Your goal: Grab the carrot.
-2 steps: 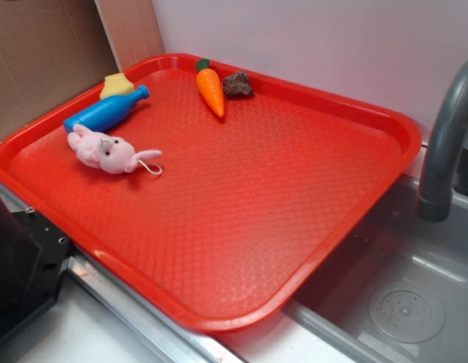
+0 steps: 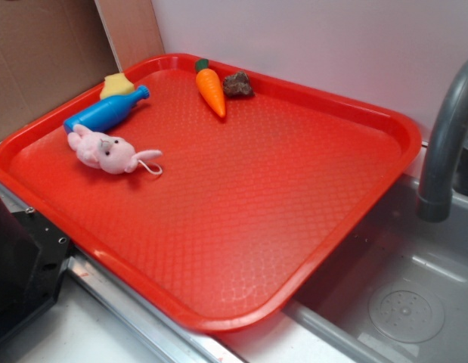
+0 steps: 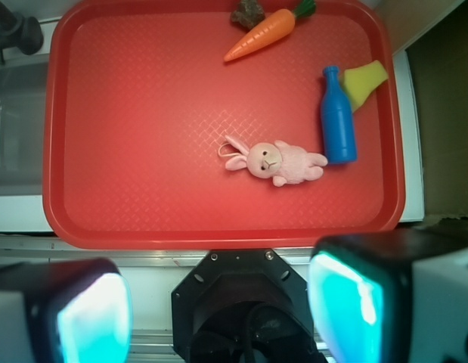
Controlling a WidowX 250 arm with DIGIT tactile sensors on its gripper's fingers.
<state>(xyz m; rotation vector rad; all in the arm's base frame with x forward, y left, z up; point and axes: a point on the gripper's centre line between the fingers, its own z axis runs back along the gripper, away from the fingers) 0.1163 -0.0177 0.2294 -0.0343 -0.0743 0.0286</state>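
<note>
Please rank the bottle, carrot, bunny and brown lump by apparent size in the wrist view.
1. Bunny and bottle: too alike to rank.
2. Carrot.
3. Brown lump, clearly smallest, partly cut off.

You can't see the gripper (image 3: 218,310) whole in the wrist view: both fingers (image 3: 94,318) are blurred and cut by the bottom edge, but the tips stay in sight. The ext. view shows no gripper at all. Faucet (image 2: 445,144) is cut by the right edge there, top missing. Yellow sponge (image 2: 116,85) sits partly behind the blue bottle (image 2: 105,111). Brown lump (image 2: 237,84) beside the carrot (image 2: 211,91) is too small to identify. Black unit (image 2: 18,265) near left is cropped.
</note>
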